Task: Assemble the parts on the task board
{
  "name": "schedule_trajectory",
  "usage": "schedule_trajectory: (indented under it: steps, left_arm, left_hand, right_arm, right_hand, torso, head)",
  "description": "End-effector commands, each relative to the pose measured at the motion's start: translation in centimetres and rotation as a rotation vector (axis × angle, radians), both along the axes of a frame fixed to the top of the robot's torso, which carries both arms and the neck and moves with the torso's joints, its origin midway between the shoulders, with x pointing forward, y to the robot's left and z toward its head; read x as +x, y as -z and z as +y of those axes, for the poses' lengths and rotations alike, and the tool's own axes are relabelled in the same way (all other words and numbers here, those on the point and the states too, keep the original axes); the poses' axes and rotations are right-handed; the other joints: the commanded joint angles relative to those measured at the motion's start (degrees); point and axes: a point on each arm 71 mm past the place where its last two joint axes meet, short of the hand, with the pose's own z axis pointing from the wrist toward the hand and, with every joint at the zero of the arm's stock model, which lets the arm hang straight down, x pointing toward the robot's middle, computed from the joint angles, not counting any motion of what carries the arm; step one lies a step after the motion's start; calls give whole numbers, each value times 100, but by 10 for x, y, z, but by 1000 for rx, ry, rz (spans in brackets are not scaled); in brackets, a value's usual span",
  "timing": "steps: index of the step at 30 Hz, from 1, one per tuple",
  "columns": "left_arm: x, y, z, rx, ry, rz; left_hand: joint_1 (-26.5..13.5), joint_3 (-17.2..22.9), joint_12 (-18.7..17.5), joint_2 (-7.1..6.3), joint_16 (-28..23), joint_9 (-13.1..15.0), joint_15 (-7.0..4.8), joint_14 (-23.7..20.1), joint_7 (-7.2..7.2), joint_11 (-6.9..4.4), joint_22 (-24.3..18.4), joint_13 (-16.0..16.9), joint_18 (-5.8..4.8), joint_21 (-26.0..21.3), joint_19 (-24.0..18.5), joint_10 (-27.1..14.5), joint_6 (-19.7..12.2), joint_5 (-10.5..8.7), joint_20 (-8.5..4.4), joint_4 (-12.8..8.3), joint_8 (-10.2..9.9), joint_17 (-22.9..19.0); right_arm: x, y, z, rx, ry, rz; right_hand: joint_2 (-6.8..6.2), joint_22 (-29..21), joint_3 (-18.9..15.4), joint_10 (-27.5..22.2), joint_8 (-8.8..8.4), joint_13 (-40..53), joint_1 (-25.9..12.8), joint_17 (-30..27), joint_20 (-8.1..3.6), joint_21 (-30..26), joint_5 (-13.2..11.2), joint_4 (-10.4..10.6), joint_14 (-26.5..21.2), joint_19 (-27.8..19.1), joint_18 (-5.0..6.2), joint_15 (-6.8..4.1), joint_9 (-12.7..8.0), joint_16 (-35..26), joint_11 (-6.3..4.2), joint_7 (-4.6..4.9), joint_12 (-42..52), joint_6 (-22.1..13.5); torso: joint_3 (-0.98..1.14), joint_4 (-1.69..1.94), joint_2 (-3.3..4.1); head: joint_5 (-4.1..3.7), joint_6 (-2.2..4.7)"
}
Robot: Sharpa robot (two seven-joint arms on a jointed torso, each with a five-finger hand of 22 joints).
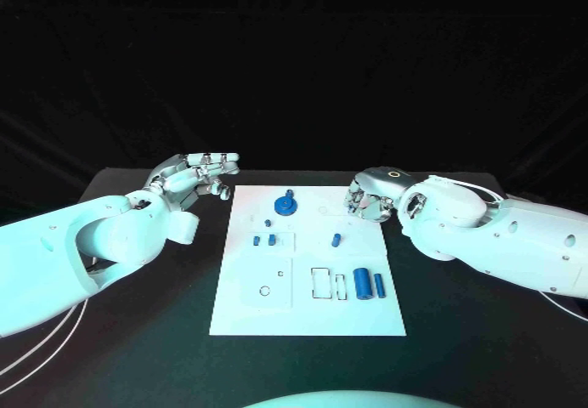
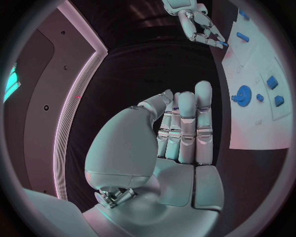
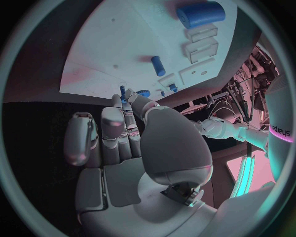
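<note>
The white task board (image 1: pixel 307 297) lies in the middle of the black table. On it are a blue gear (image 1: pixel 285 205), two small blue blocks (image 1: pixel 262 240), a short blue peg (image 1: pixel 335 240), a thick blue cylinder (image 1: pixel 364 283) and a thin blue pin (image 1: pixel 381 285). My left hand (image 1: pixel 202 174) hovers just off the board's far left corner; in its wrist view the fingers (image 2: pixel 187 123) stand straight and hold nothing. My right hand (image 1: pixel 371 200) hangs over the board's far right corner, fingers (image 3: pixel 114 128) closed on a small blue piece. The cylinder (image 3: pixel 200 14) and peg (image 3: pixel 158 65) lie beyond them.
Empty rectangular slots (image 1: pixel 329 283) sit beside the thick cylinder, and a small ring-shaped hole (image 1: pixel 265 291) marks the board's near left. Black table (image 1: pixel 147 340) surrounds the board on every side.
</note>
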Motion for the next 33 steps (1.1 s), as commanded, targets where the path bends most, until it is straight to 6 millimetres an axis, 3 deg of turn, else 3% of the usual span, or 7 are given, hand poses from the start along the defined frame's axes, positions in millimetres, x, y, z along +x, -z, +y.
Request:
schedule_trajectory:
  steps: [1,7,11,18,24,33]
  left_arm:
    - [0,-1,-2,-6,15,-7]
    - [0,0,-5,-7,22,-2]
    - [0,1,-7,-9,28,0]
    - [1,4,-12,-11,36,6]
    - [1,8,-18,-14,50,14]
    - [1,9,-22,-16,57,17]
  left_hand:
    - [-1,-8,17,49,-27,-9,-1,-49,28,12,-5,6,71,-33,-44,-32,2,37,5,-9,16,-5]
    - [6,-8,20,63,-29,-13,3,-54,37,18,-12,6,71,-46,-46,-51,-11,39,8,-11,12,-11]
    - [9,-10,22,71,-33,-16,8,-59,50,26,-20,7,72,-58,-48,-66,-21,40,10,-11,9,-19]
    - [1,-21,27,68,-34,-18,14,-62,61,35,-20,8,70,-60,-46,-76,-28,38,13,-9,9,-24]
    - [4,-21,30,73,-32,-18,16,-61,62,37,-30,9,71,-75,-50,-79,-29,40,15,-10,10,-22]
    - [7,-20,31,76,-34,-18,17,-63,63,37,-34,9,72,-81,-52,-81,-30,42,15,-11,10,-26]
  right_arm:
    - [-8,-7,12,67,-27,-14]
    - [-28,-12,46,138,-132,-8]
    - [-38,-10,67,169,-187,11]
    - [-48,10,94,173,-264,69]
    - [-56,30,111,144,-322,124]
    - [-63,44,120,131,-346,152]
  right_hand:
    - [9,12,45,41,-17,7,31,6,1,22,-13,-6,137,25,-73,-34,6,21,15,15,-23,13]
    - [18,32,87,45,-24,8,76,31,5,42,-5,-38,133,23,-75,-29,7,50,21,31,-33,15]
    - [21,41,119,50,-28,9,114,43,8,51,-3,-71,129,18,-75,-26,9,66,25,40,-38,17]
    - [32,48,132,49,-32,9,115,60,10,59,-1,-72,130,18,-76,-22,9,84,33,50,-43,16]
    - [32,40,133,45,-36,8,106,53,13,55,-2,-69,128,10,-73,-18,9,81,39,57,-47,12]
    - [36,40,137,41,-39,7,103,52,15,56,5,-68,126,7,-73,-15,8,82,42,60,-52,9]
  torso:
    - [4,1,5]
    - [3,9,4]
    - [-7,18,-4]
    - [-7,-14,12]
    - [-7,22,9]
    - [-9,18,8]
  head:
    - [58,15]
    - [130,54]
    - [205,30]
    - [458,-48]
    - [521,-81]
    - [625,-122]
